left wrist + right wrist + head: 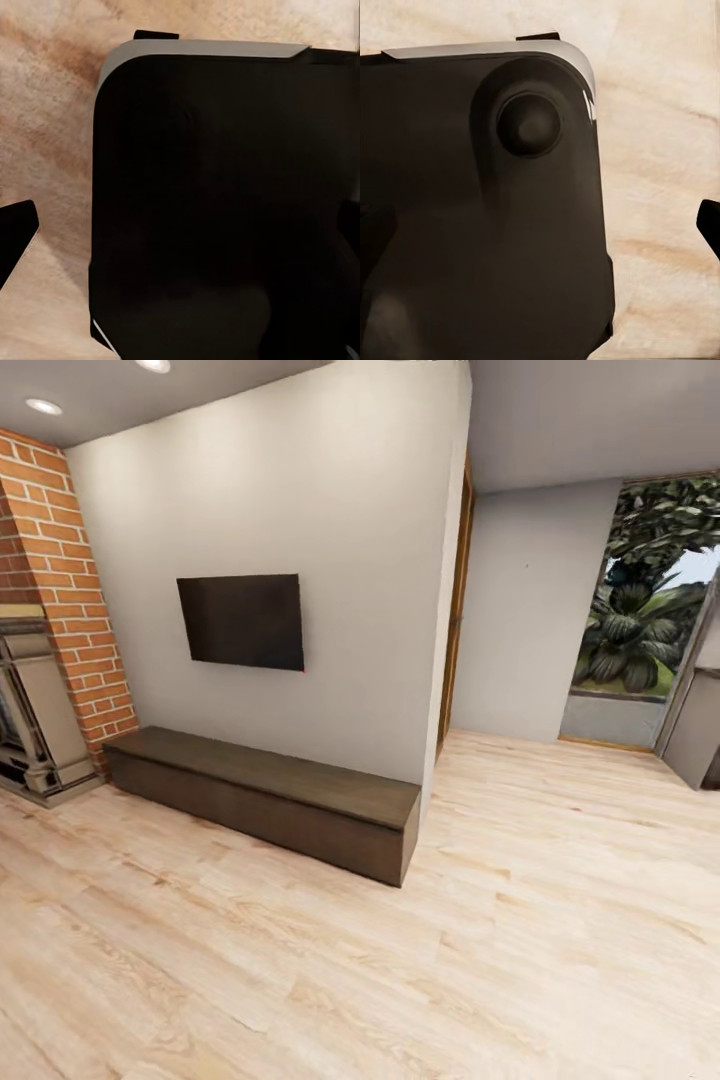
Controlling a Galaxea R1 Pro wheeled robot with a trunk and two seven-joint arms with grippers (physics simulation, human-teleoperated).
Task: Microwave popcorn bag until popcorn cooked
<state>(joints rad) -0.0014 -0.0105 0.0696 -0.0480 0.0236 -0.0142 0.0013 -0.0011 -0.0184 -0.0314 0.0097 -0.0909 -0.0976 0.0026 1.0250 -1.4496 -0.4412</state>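
The popcorn bag's place cannot be told from here. The head view faces a room with a dark television (pixel 241 621) on a grey wall (pixel 350 510), a low dark cabinet (pixel 265 795), a brick fireplace (pixel 50 610) and a wood floor (pixel 500 920). The left gripper (pixel 16 238) and the right gripper (pixel 709 225) each show one dark tip beside the robot's black base (pixel 225 210). How far they are open I cannot tell.

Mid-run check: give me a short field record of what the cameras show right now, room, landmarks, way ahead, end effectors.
room: living area with light wood plank floor
wall: flat black wall-mounted screen on a pale grey wall
below screen: long low dark-brown wooden bench
far left: red brick fireplace surround
right: tall window with green foliage outside
way ahead: opening past the wall's corner, toward the window
wrist views: dark rounded robot body over wood floor
end effectors: state cannot be told
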